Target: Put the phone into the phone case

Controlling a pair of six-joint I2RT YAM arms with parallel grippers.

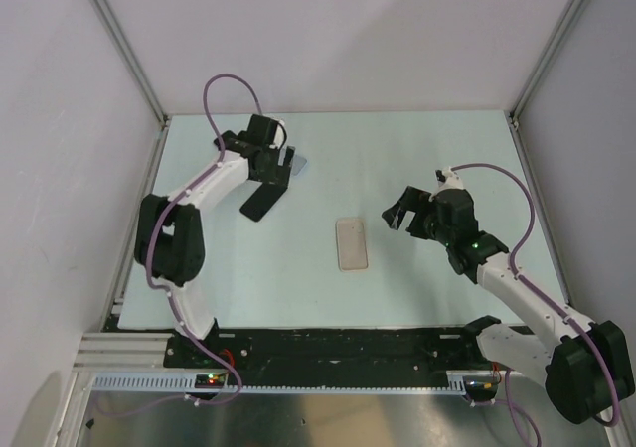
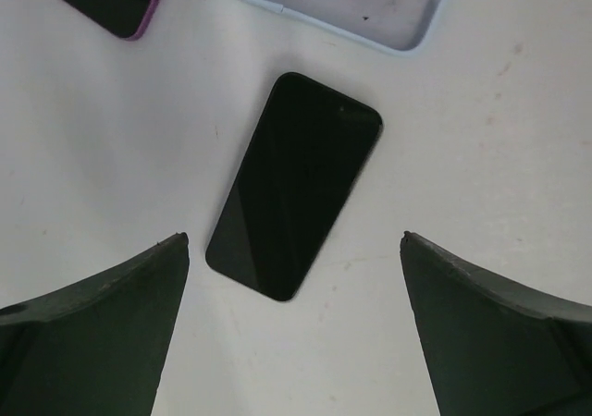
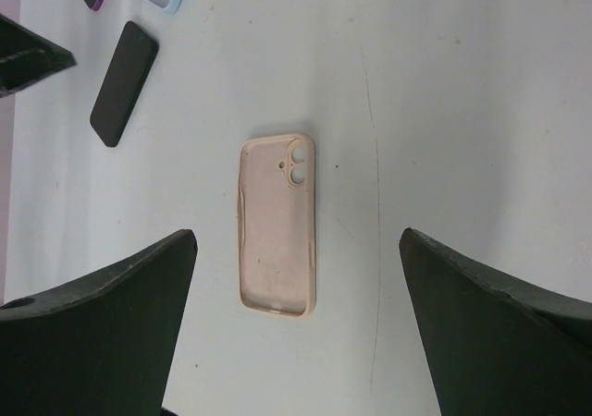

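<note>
The black phone [image 2: 294,185] lies flat, screen dark, on the white table; it also shows in the top view [image 1: 263,202] and in the right wrist view [image 3: 124,83]. The light blue phone case [image 2: 342,5] lies just beyond it, cut by the frame's top edge, and is partly hidden under my left gripper in the top view [image 1: 299,166]. My left gripper [image 2: 294,240] is open and empty, hovering above the phone's near end. My right gripper [image 3: 296,236] is open and empty, right of the table's middle [image 1: 400,212].
A beige-pink phone case [image 3: 277,224] lies open side up at the table's middle [image 1: 352,243], ahead of the right gripper. A dark phone with a purple edge [image 2: 102,0] lies beside the blue case. White walls and metal frame posts [image 1: 124,45] bound the table.
</note>
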